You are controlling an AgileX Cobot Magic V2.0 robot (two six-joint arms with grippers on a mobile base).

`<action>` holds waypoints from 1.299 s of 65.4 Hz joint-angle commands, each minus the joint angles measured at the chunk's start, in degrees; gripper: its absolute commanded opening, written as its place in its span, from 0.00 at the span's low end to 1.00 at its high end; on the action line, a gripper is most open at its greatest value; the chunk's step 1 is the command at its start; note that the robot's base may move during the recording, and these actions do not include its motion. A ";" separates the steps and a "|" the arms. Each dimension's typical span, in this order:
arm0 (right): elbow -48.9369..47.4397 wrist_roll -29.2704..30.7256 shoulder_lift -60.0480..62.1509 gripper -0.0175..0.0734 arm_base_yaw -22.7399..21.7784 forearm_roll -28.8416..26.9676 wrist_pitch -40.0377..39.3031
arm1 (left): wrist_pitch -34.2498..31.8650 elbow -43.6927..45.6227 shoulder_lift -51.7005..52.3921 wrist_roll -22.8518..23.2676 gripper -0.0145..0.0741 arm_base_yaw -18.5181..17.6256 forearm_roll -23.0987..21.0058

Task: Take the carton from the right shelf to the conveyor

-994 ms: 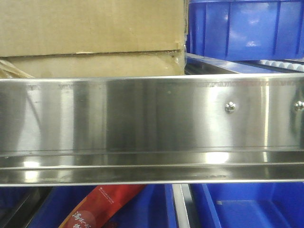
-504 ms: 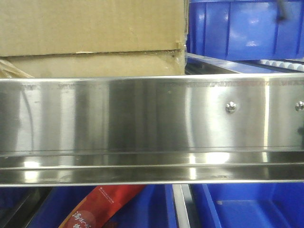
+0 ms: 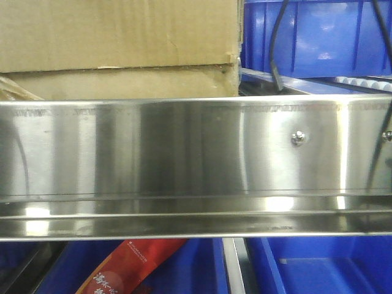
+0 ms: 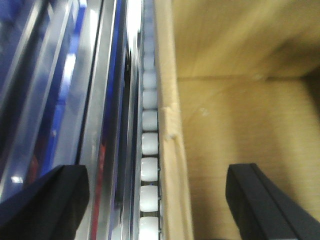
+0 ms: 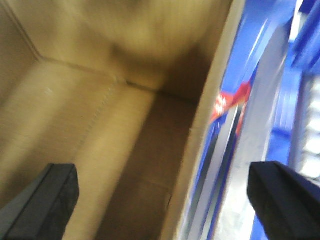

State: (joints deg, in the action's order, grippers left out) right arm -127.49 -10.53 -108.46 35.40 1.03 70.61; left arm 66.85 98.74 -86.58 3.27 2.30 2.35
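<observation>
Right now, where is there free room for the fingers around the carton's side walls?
Free: the carton interior, bare cardboard in both wrist views. Tight: outside its left wall, only the strip of white rollers before the steel rails. Outside the right wall, a steel rail and blue bin crowd close.

Right shelf (image 3: 184, 211), fronted by a broad shiny steel front rail (image 3: 153, 147) bearing two round screws (image 3: 298, 138) near the rail's right end. Behind the rail's left and middle: brown carton (image 3: 116, 37), alongside a roller track (image 4: 149, 145) of white rollers. Behind the rail's right part: blue bin (image 3: 318, 37).
</observation>
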 commanded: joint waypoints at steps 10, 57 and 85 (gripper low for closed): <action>-0.53 -0.12 -1.61 0.66 -0.03 1.19 -0.64 | -0.74 0.37 -1.89 -0.11 0.69 0.07 -0.24; -0.53 -2.01 3.21 0.13 -0.03 3.63 -0.64 | 3.12 5.95 -2.12 -0.11 0.14 -1.72 -2.35; 7.12 -2.01 16.01 0.13 -0.03 8.26 -0.64 | 3.12 10.13 7.04 7.88 0.14 -14.99 1.26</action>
State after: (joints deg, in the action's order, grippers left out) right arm -123.71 -12.78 -95.37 35.40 8.18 72.11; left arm 71.26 110.14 -81.71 9.07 -9.83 5.73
